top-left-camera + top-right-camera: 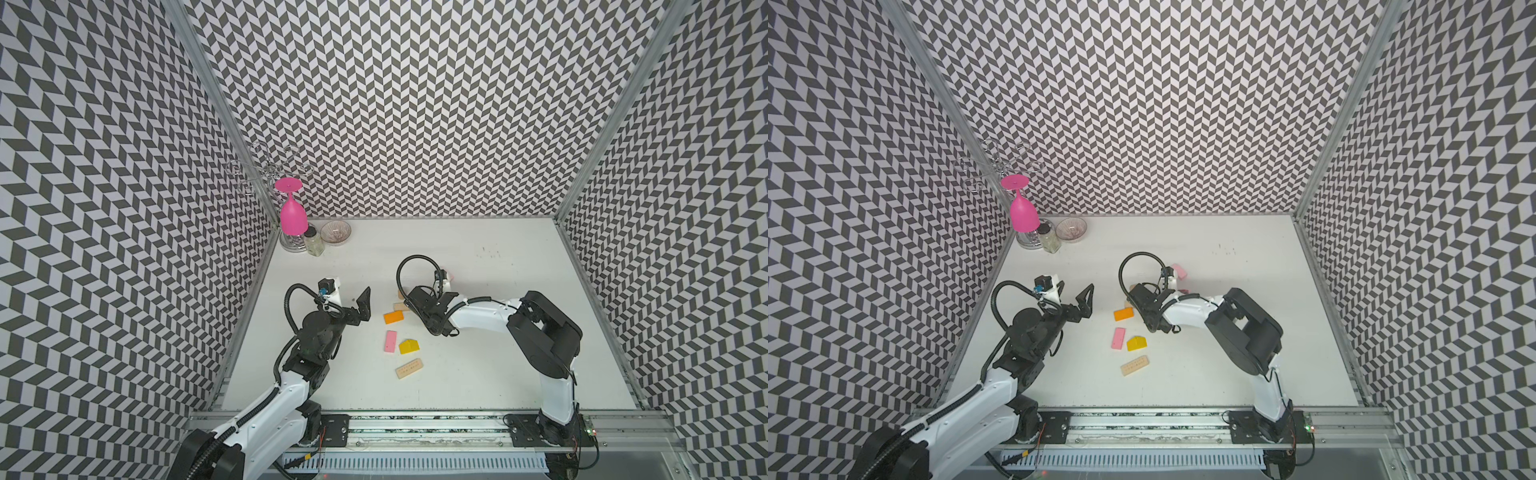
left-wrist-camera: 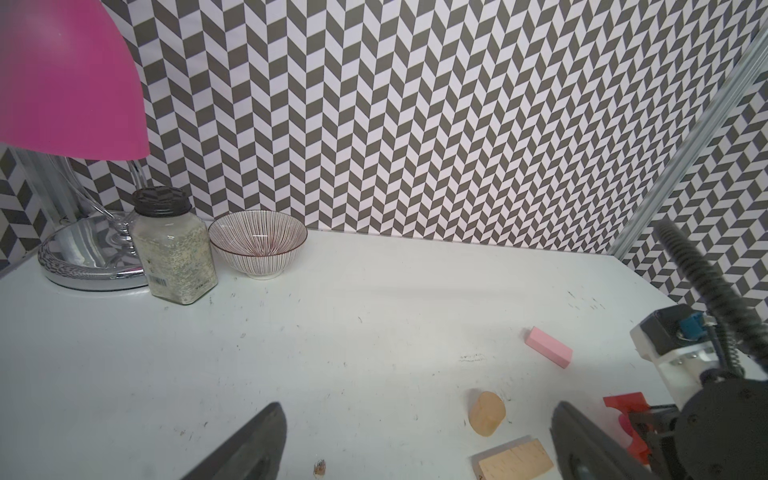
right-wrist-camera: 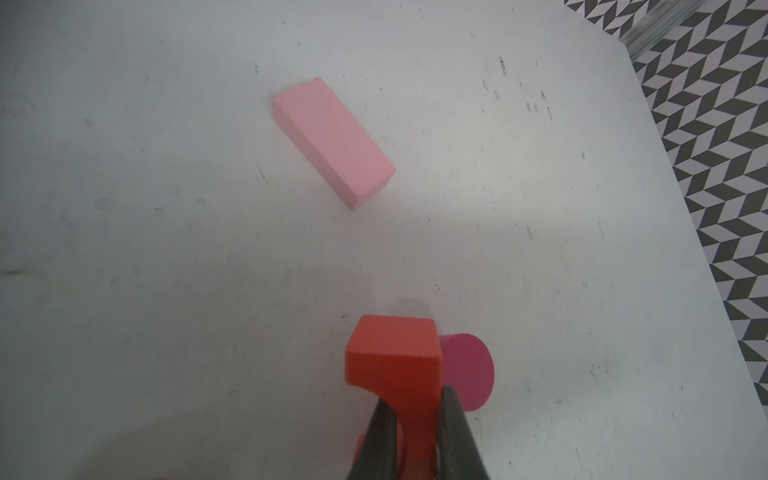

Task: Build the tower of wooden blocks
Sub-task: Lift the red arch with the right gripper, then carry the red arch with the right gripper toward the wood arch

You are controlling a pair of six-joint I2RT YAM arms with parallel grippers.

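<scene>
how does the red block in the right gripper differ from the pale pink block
Colour: the red block is deep red; the pale pink block is light pink. Shape: the red block has a curved cut-out; the pale pink block is a plain bar. State: the red block is clamped in the right gripper; the pale pink block lies flat on the table, untouched. Both are plain-painted blocks.

Red block [image 3: 392,365], pale pink bar [image 3: 332,141]
</scene>
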